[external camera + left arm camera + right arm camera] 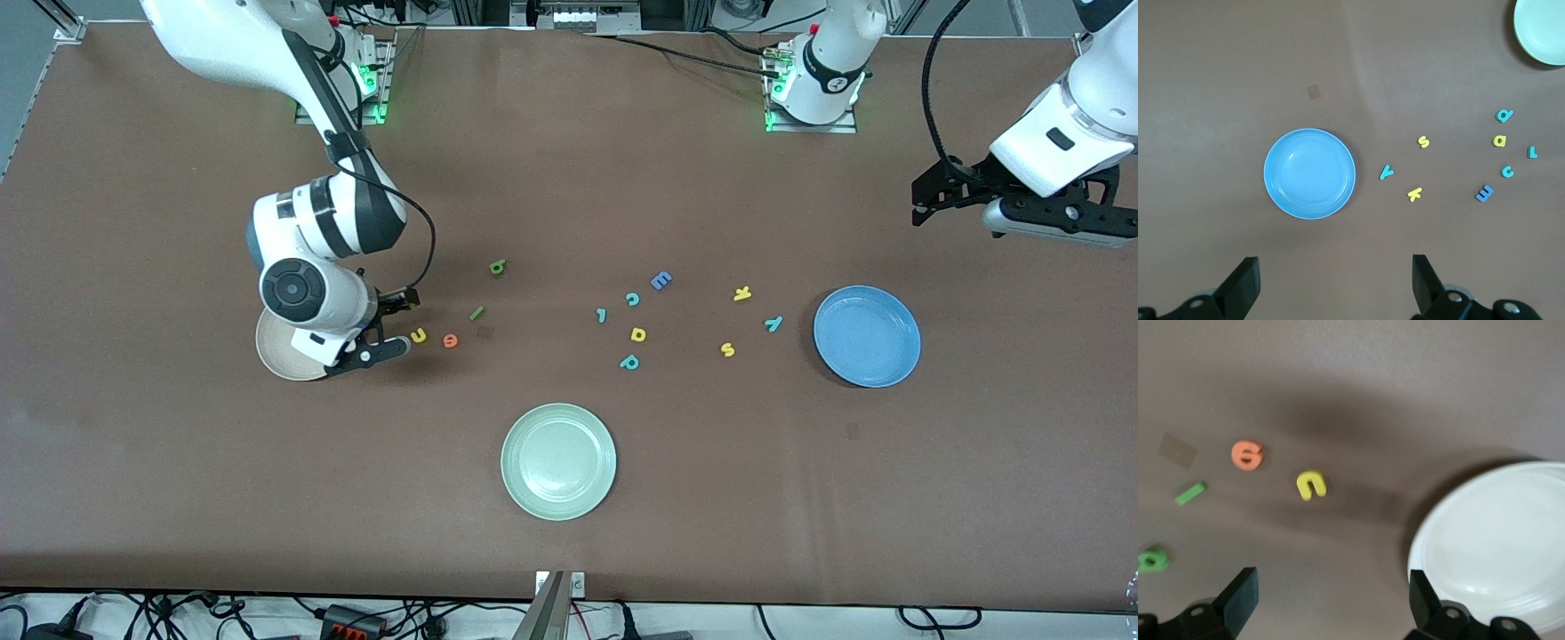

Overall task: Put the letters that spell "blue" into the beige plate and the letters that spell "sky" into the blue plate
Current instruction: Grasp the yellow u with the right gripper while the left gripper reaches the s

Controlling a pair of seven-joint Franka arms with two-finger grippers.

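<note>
My right gripper (395, 325) (1331, 600) hangs open and empty, low over the table between the beige plate (277, 354) (1501, 540) and the yellow "u" (418, 335) (1311, 485). Past the "u" lie the orange "e" (450, 340) (1247, 455), the dark green "l" (476, 313) (1191, 493) and the green "b" (497, 267) (1152, 560). The yellow "k" (742, 293) (1415, 194), teal "y" (773, 324) (1386, 172) and yellow "s" (727, 349) (1423, 141) lie beside the blue plate (867, 336) (1309, 173). My left gripper (923, 200) (1336, 280) waits open, high above the table at the left arm's end.
A pale green plate (558, 460) (1541, 30) sits nearest the front camera. Mid-table lie a blue "E" (661, 281), a teal "c" (632, 299), a teal hook letter (602, 315), a small yellow letter (637, 334) and a teal "p" (629, 362).
</note>
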